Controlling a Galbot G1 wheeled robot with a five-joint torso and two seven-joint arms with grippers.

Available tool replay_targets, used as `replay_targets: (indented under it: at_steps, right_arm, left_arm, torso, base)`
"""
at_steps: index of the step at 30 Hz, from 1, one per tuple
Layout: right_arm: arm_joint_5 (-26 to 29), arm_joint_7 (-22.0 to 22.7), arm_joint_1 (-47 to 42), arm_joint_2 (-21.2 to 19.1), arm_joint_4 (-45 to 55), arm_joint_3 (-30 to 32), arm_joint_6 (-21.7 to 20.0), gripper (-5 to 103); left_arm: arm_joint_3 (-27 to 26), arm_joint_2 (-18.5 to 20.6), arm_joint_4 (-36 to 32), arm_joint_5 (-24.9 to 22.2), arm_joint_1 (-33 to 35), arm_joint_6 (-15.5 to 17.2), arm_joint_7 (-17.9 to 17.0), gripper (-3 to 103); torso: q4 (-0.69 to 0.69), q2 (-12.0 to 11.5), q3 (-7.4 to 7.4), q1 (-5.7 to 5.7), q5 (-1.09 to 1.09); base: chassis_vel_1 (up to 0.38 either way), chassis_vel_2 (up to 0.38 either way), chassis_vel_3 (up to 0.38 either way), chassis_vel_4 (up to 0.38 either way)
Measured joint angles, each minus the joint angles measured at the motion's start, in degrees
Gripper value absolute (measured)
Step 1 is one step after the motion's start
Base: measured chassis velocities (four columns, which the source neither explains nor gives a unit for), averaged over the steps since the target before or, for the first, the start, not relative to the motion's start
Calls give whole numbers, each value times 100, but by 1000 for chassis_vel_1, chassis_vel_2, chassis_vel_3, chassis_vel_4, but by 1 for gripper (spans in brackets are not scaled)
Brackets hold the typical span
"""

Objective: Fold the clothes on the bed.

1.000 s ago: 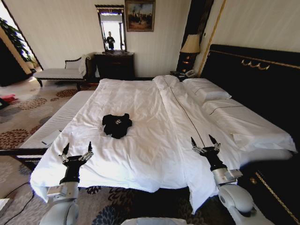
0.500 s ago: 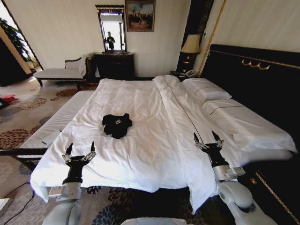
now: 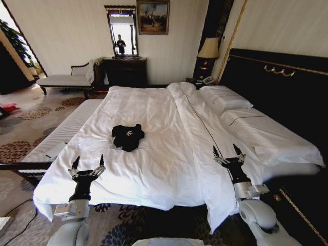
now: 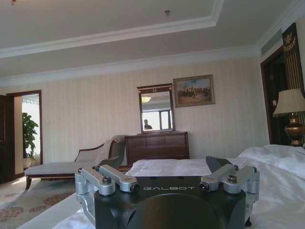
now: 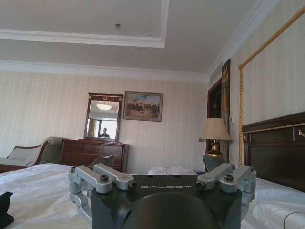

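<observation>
While both arms wait low at the near side of the bed (image 3: 169,169), the left gripper (image 3: 87,166) and right gripper (image 3: 227,154) stand spread and empty. Well beyond them the T-shirt (image 3: 127,136) lies crumpled; reaching for it risks snagging the duvet (image 3: 154,113) too.
</observation>
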Motion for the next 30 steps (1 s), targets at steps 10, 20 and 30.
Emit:
replay_targets:
  at_steps: [10,20,30]
  right_arm:
    - [-197,32,-102,382,49,-21,72,100]
    - [-329,57,-108,617,-164,-22,128,100]
    - [-382,63,-1,624,-325,-48,165,100]
  left_arm:
    - [11,39,-11,43,58,-78,-7,100]
    - [58,86,186,128,-81,-99,-7,100]
    - [20,91,179,107,-66,-106,-13,100]
  torso:
    - [0,0,0,0,1]
    - [-1,0,0,0,0]
    - [-1,0,-1,-1,-3]
  base:
    - [0,0,0,0]
    - [131,123,-134,-143]
    - [243,257,-239,-243]
